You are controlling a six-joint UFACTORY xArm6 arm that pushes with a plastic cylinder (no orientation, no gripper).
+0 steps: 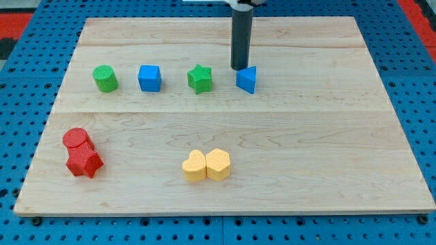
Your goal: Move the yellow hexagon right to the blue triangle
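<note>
Eight blocks on pale wooden board (327,150) over blue pegboard table (415,82).

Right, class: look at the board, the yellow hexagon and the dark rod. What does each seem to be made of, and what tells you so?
The board: pale wood, by its grain lines and plank seams, matte.
The yellow hexagon: probably plastic, by its even, saturated colour and soft sheen; possibly printed, too small to tell.
The rod: dark, smooth, perhaps metal or plastic; my tip sits just above-left of the blue triangle.
</note>
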